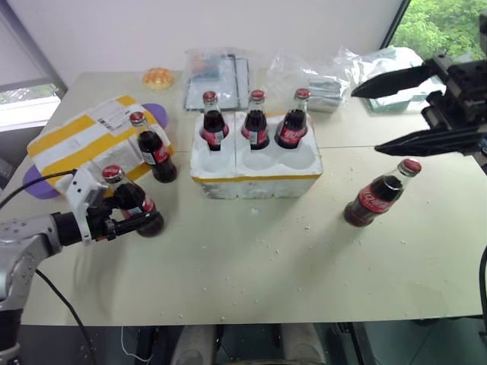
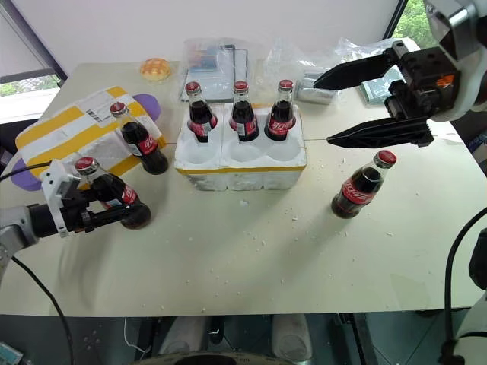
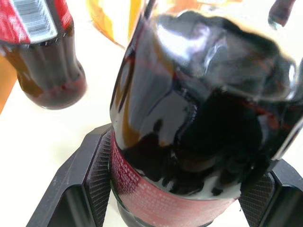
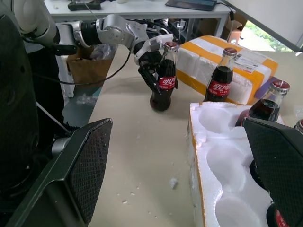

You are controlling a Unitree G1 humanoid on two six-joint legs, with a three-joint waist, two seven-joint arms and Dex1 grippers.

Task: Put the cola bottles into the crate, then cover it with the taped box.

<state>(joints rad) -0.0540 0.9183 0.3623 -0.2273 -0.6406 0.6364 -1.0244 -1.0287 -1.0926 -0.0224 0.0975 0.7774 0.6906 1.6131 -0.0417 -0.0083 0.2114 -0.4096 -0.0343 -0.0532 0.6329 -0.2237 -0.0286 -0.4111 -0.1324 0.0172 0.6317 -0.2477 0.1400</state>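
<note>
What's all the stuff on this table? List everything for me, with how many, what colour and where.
cola bottles: six, dark with red caps; three in the crate's far wells, one by the taped box, one in the left claw, one on the table to the right.
crate: one, white with a yellow strip, table centre; three near wells unfilled.
taped box: one, white with yellow bands, lying at left.
plastic bags: clear, a heap at the far edge.
bun-like item: one, orange, far left.
left claw: black, shut on a bottle.
right claw: black, open, above the table at right.
</note>
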